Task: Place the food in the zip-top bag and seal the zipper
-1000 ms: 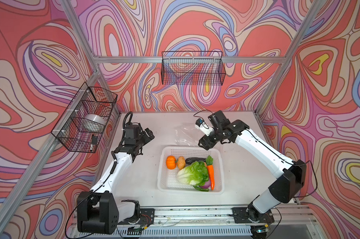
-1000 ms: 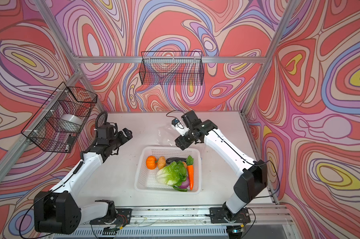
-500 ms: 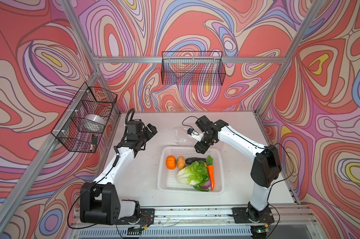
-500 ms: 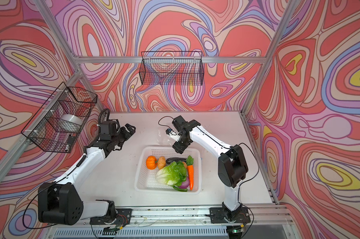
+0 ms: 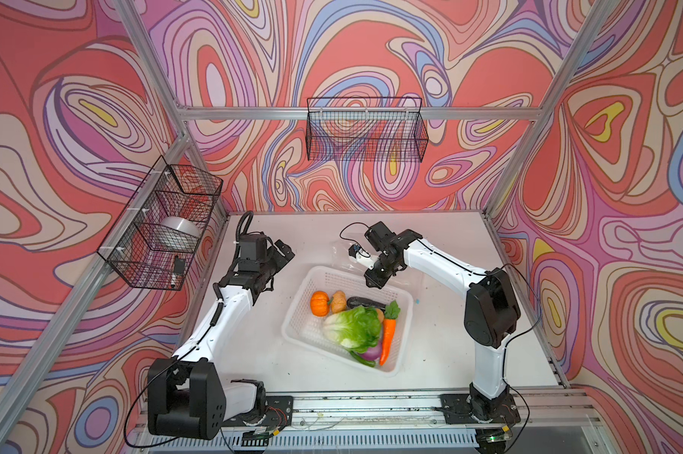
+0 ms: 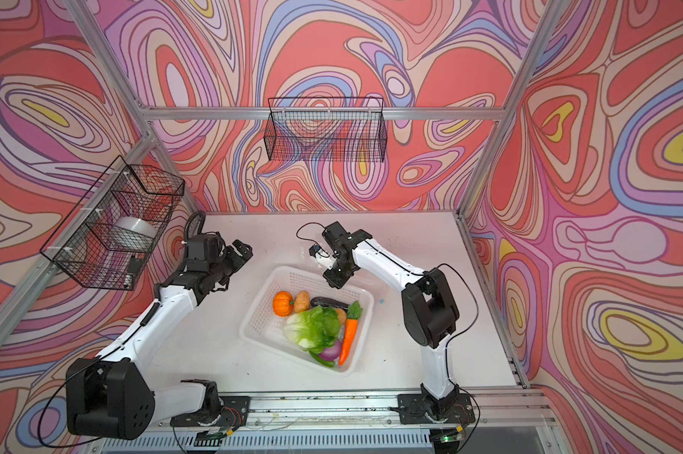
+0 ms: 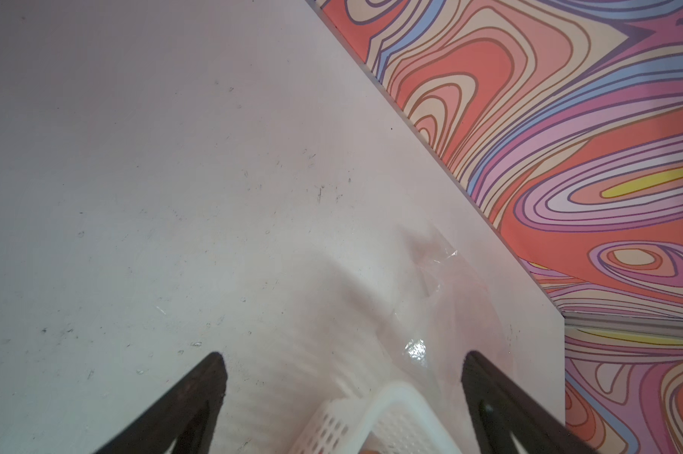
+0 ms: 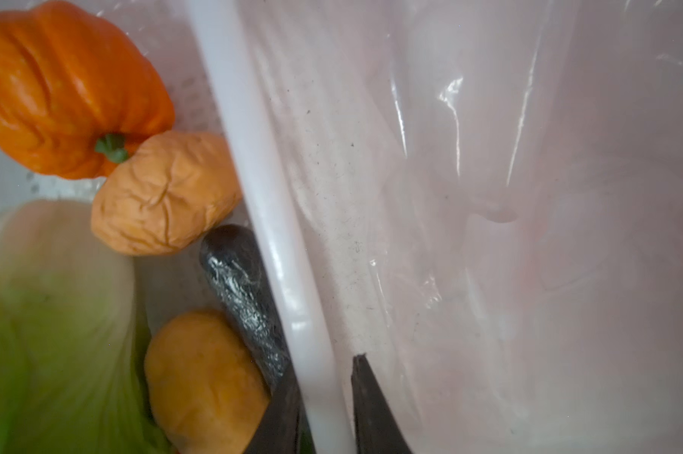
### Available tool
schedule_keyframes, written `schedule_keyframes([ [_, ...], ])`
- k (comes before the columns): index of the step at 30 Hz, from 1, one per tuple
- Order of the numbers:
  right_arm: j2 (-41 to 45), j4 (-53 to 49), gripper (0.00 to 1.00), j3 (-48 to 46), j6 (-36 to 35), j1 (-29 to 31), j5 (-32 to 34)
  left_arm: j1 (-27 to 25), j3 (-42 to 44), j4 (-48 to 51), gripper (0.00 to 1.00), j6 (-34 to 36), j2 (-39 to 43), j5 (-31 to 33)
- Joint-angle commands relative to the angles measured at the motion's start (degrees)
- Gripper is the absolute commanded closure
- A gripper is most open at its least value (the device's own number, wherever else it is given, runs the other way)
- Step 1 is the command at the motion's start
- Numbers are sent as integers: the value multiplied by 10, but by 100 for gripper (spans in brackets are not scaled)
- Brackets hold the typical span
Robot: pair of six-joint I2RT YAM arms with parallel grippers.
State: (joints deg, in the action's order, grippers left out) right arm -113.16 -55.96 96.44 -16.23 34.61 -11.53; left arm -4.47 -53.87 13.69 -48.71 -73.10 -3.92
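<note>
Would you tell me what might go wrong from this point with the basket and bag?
1. The right gripper pinches the basket rim; tipping it from one edge could spill the vegetables onto the table.
2. The clear bag lies slack beside that rim while the left gripper is open and holds nothing, so food may miss its mouth.

Both top views are bright, lit from above, with soft shadows on the white surface. In the right wrist view the pale green lettuce is blurred; glare streaks the clear crinkly plastic bag and the white perforated plastic basket.
</note>
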Motion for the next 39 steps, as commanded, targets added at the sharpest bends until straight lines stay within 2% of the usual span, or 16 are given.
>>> schedule_keyframes([
  [1, -10, 67, 86, 9, 112, 9, -22, 0, 2, 11, 4, -18, 9, 21],
  [5, -23, 93, 93, 8, 197, 13, -28, 0, -4, 9, 4, -25, 10, 17],
  [10, -33, 109, 95, 9, 314, 13, 56, 0, -22, 8, 4, -16, 8, -4],
  [14, -23, 121, 95, -8, 380, 13, 106, -1, -35, 8, 5, -3, 3, -31],
  [22, 11, 126, 93, -59, 423, 11, 167, -8, -48, -10, 7, 13, -15, -88],
  [25, 24, 137, 84, -70, 431, 1, 143, -30, -70, -7, 7, 38, -30, -92],
  [28, 65, 184, 65, -104, 463, -29, 101, -63, -107, 10, 7, 73, -50, -80],
  [30, 97, 202, 56, -124, 500, -64, 72, -85, -132, 31, 7, 97, -62, -70],
  [33, 139, 213, 55, -151, 523, -132, 22, -118, -171, 50, 7, 131, -81, -50],
  [39, 204, 234, 49, -238, 524, -257, -37, -199, -255, 97, 7, 197, -139, -28],
])
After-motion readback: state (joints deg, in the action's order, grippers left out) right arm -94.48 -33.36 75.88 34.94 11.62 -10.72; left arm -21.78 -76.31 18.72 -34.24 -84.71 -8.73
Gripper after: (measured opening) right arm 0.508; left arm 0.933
